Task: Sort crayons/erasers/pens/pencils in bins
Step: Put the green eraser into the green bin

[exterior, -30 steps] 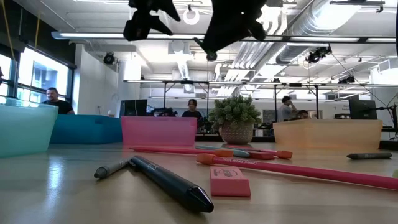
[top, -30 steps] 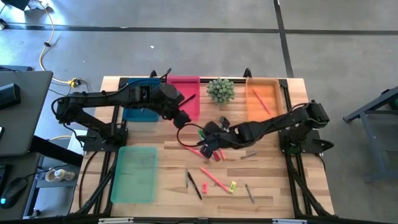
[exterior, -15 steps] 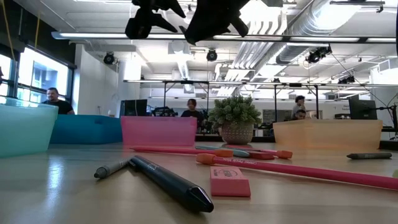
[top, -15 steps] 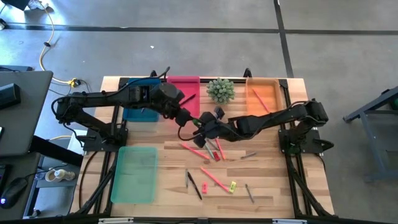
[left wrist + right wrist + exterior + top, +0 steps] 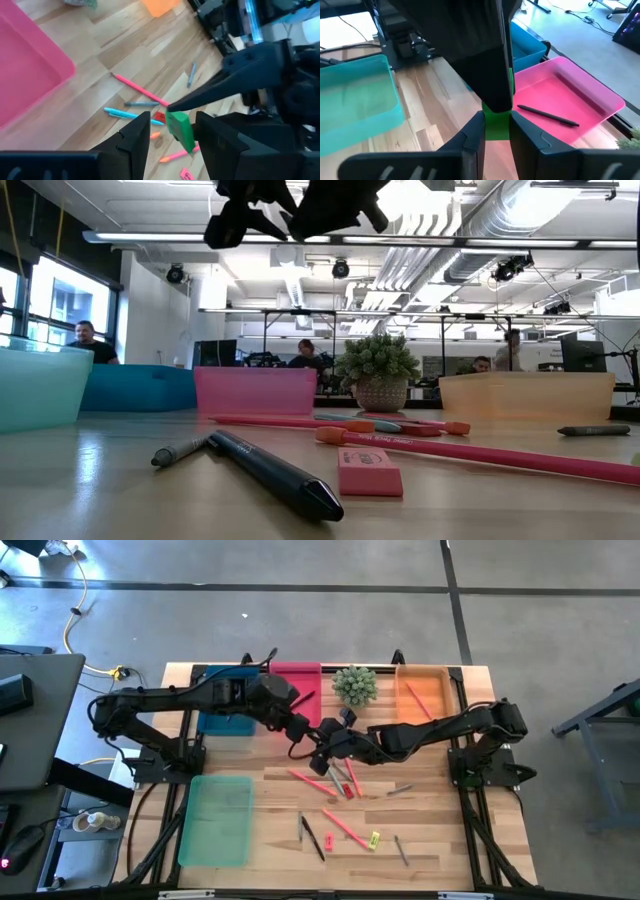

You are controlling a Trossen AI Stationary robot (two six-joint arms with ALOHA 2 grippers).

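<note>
Fingers of right gripper (image 5: 496,131) pinch green eraser (image 5: 496,120); left gripper's (image 5: 172,131) fingers apart beside it

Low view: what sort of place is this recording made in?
Probably an open lab or workshop-style office. Beyond the wooden table there are exposed ceiling ducts, rows of desks with monitors, and people seated at work in the background.

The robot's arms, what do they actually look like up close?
Both arms are black and jointed, built from slim tube-like links with chunky housings at the joints. The left gripper and right gripper each end in two flat, tapering dark fingers. A thin black cable loops beside the left gripper.
</note>
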